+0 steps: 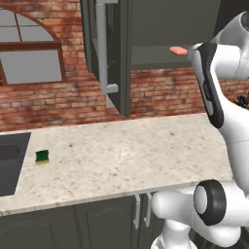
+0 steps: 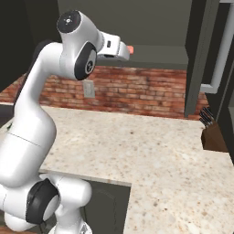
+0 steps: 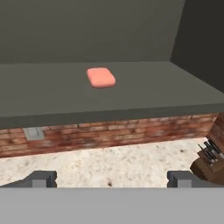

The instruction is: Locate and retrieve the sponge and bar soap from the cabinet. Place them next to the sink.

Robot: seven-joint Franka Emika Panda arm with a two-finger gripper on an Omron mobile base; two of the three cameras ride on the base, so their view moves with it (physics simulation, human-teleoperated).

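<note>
Grey-green cabinet [image 1: 155, 29] hangs open, door swung out so arm can reach shelf. Speckled counter [image 1: 136, 151] below. Dark sink [image 1: 12, 163] cut off at left edge. Claw [image 3: 111, 178] raised to shelf height, fingers wide apart, nothing held, aimed at soap. Green-yellow sponge [image 1: 42, 156] lies on counter just beside sink; looks done. Pink bar soap [image 3: 101, 77] waits on shelf, partly hidden by arm in both base views.

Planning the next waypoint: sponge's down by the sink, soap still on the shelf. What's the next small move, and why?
Probably advance the hand forward toward the bar soap. It lies alone on the cabinet shelf, ahead of the fingertips, which stand wide apart and empty. The sponge already sits on the counter beside the sink.
</note>
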